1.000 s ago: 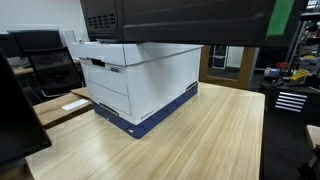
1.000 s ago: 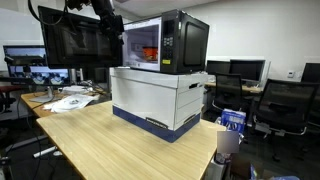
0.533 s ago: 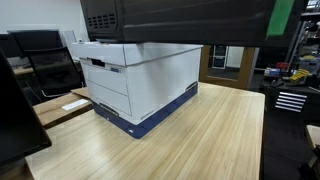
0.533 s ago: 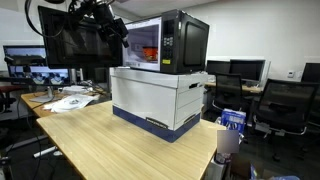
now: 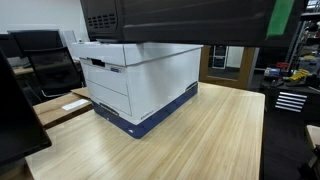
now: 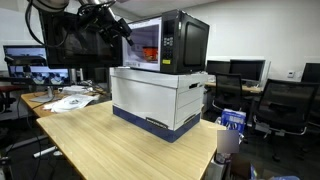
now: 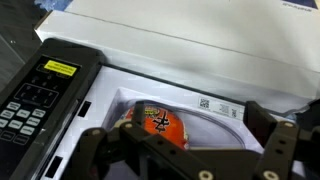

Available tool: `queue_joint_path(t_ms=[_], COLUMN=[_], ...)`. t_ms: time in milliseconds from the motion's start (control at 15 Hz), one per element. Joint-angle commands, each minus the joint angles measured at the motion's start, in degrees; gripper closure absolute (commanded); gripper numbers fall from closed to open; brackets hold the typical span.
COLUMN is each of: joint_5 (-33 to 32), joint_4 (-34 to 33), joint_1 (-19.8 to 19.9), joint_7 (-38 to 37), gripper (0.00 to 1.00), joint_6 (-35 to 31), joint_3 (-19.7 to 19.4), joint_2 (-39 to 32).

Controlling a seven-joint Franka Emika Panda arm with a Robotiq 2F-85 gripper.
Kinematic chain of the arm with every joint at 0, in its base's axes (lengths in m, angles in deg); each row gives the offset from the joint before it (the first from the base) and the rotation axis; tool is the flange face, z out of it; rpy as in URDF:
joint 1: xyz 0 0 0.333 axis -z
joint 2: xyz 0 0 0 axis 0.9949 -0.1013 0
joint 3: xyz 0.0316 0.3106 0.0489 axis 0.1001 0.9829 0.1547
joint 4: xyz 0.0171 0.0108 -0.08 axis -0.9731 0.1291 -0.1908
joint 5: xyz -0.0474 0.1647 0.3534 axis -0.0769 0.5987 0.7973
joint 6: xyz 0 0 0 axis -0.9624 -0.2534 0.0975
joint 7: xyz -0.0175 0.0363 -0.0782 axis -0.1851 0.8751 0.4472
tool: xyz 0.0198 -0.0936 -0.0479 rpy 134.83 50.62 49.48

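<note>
Hovering before the open microwave, the hand stands wide and empty; an orange object lies inside it.

Arm: black jointed robot arm, high in an exterior view, stretched across and angled downward.
Wrist: pitched down at the arm's far end.
Gripper: black two-finger gripper, jaws spread wide.
Fingers: dark linkage fingers, one at each lower side of the wrist view, well apart.
</note>
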Motion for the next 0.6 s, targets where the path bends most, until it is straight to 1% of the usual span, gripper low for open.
queue_joint_path(t_ms=[0,133,533], joint_5=[-1.69,-2.01,-3.02], joint_4=[3.33,3.7,2.28], joint_1=[0.84,0.76,2.5], joint_7=[1.8,2.95,4.9], gripper=[0.0,0.0,0.0], joint_6=[-7.41,-10.59,-20.51], joint_3=[0.15,-0.19,-1.16], joint_2=[0.77,-0.09,-4.96])
